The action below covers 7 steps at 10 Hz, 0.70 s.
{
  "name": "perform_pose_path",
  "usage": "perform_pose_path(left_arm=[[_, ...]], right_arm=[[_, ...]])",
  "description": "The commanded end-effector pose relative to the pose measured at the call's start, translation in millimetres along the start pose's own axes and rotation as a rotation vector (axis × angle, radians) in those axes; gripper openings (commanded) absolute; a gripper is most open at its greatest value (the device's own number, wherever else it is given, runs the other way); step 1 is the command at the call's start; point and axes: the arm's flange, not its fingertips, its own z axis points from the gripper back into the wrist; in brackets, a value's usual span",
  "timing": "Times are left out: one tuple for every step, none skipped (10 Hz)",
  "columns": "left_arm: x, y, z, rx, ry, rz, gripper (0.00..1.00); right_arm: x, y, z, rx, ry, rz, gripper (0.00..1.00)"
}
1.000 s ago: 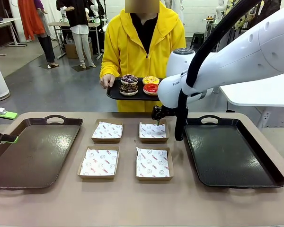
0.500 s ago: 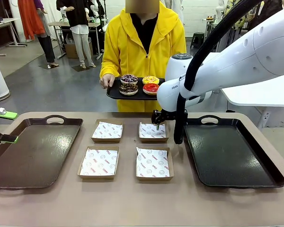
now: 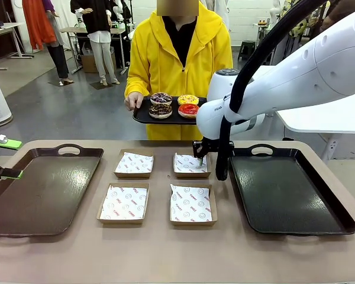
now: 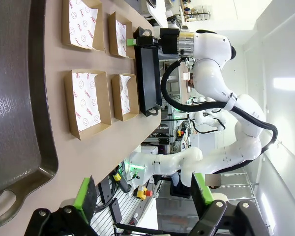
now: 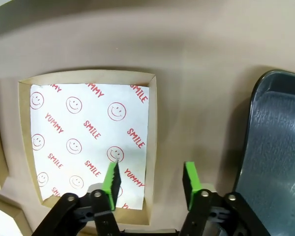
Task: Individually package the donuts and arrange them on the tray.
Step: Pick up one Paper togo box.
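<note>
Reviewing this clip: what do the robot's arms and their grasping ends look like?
The right arm is glossy white with rounded joint housings, dark lettering near the wrist and a thick black cable running along it. Its jaws are black bolted links tipped with bright green pads. The left jaws look the same: black links, green pads.

Tan table (image 3: pixel 165 254), dark trays (image 3: pixel 284 195)
Brown boxes (image 3: pixel 123 221), white paper (image 3: pixel 124 203) with red smileys; donuts (image 3: pixel 189 110) yellow, red, chocolate-brown.
</note>
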Motion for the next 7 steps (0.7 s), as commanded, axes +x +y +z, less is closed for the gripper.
perform_pose_path(left_arm=[[0.1, -0.9, 0.9, -0.021, -0.007, -0.001, 1.00], [0.1, -0.9, 0.9, -0.021, -0.007, -0.001, 1.00], [0.1, -0.9, 0.9, -0.021, -0.007, -0.001, 1.00], [0.1, -0.9, 0.9, -0.021, -0.007, -0.001, 1.00], [0.1, -0.9, 0.9, -0.021, -0.007, -0.001, 1.00], [0.1, -0.9, 0.9, -0.021, -0.007, -0.001, 1.00], [0.1, -0.9, 0.9, -0.021, -0.007, -0.001, 1.00]], right_arm=[[7.1, 2.2, -2.0, 0.012, 0.008, -0.024, 0.00], [7.0, 1.9, -3.0, 0.013, 0.008, -0.027, 0.16], [7.0, 2.0, -3.7, 0.016, 0.006, -0.030, 0.05], [7.3, 1.7, -3.6, 0.019, 0.004, -0.036, 0.00], [7.9, 1.3, -3.7, 0.023, 0.001, -0.045, 0.00], [8.4, 1.0, -4.1, 0.026, -0.002, -0.050, 0.00], [8.7, 0.2, -3.5, 0.034, -0.007, -0.064, 0.00]])
